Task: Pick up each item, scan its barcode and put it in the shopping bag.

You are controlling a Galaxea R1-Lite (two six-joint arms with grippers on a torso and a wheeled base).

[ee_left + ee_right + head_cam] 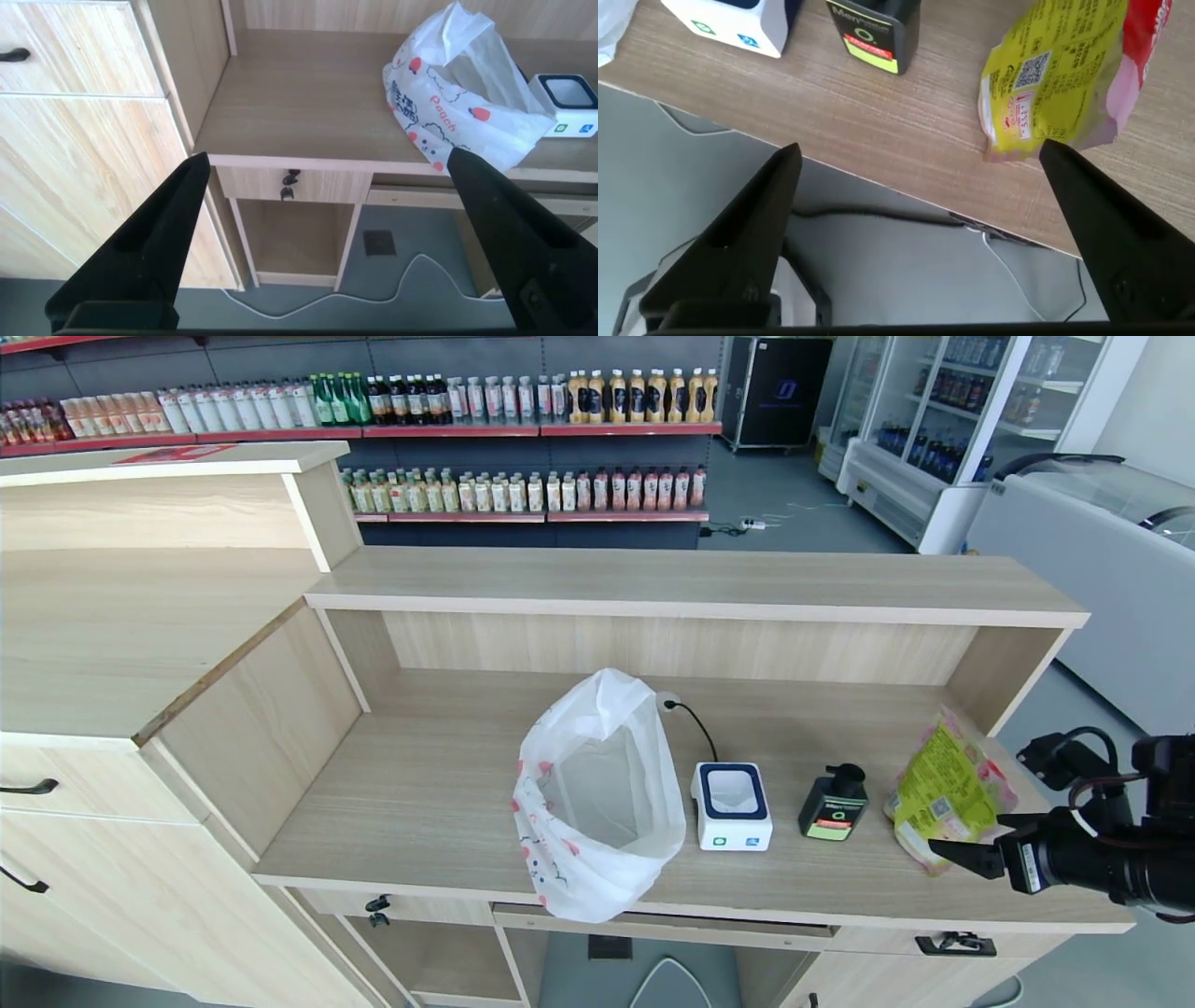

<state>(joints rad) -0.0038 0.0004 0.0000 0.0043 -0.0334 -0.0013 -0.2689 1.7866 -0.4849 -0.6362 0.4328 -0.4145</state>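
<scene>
The right gripper (920, 159) is seen at the lower right of the head view, released, its fingers spread wide, held off the front edge of the counter (439, 803) and just short of the snack packet (948, 791). The packet lies flat at the right end of the counter, with printed codes visible on its upturned face near the end closest to the gripper. To its left, toward the middle of the frame, stand a dark bottle (834, 805), then the scanner (734, 805) with its window facing up, then the shopping bag (597, 803), whose mouth stands open and whose lower part hangs slightly over the front edge.

The dark bottle is judged to be the item in hand, since it is ahead between the open fingers. The packet looks soft and puffed, so it is best taken across its width at a side edge rather than at the flat end seam. The printed codes should be left uncovered by the fingers. As the codes face up and the scanner window also faces up, the packet would have to be turned over before it is presented above the window. The bottle stands between packet and scanner.

The left gripper (327, 161) is likewise open, held high off the left front of the counter, with nothing between its fingers.
</scene>
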